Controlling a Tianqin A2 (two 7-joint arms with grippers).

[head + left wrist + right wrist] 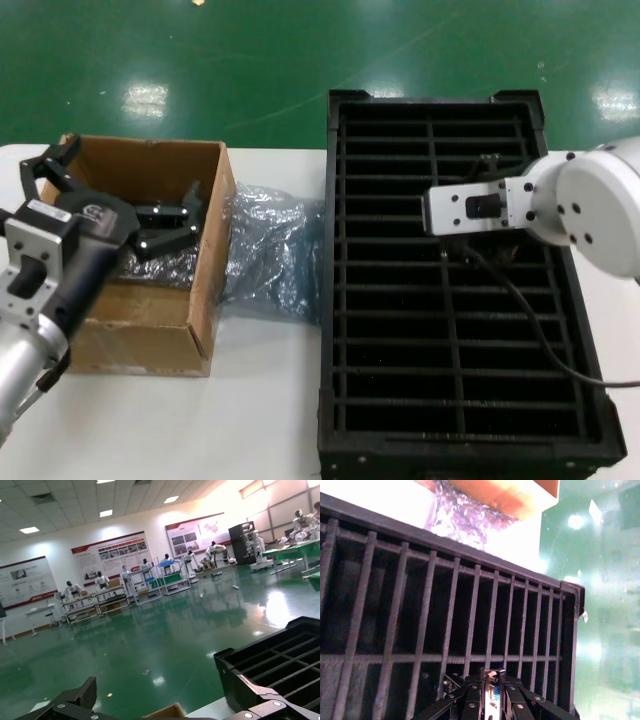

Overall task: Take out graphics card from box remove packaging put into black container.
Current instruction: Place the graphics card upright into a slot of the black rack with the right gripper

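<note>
Right gripper (490, 700): closed on the graphics card (492, 692), whose silver bracket and blue port are seen between the fingers in the right wrist view; held low over the slots in the right column of the black container (400, 105), toward its far end.
Right arm: reached in from the right edge of the head view, wrist turned across the container, a black cable trailing from it over the ribs.
Left gripper (185, 215): fingers spread open, held over the box (140, 320), above dark wrapped bundles (165, 262) lying in it.
Left arm: extended from the near left corner of the surface (260, 400) diagonally up over the box.
Box: brown cardboard, top open, set at the left side of the surface.
Packaging (270, 245): a crumpled translucent bag, lying on the surface between the box and the container, touching the box wall.
Black container: set lengthwise on the right half of the surface, its far end past the far edge.
Surface: white, plain.
Room: glossy green floor (165, 640) reflecting ceiling lights; in the left wrist view white walls with red-bordered posters (112, 555) and rows of workbenches with other robots are seen far off.
</note>
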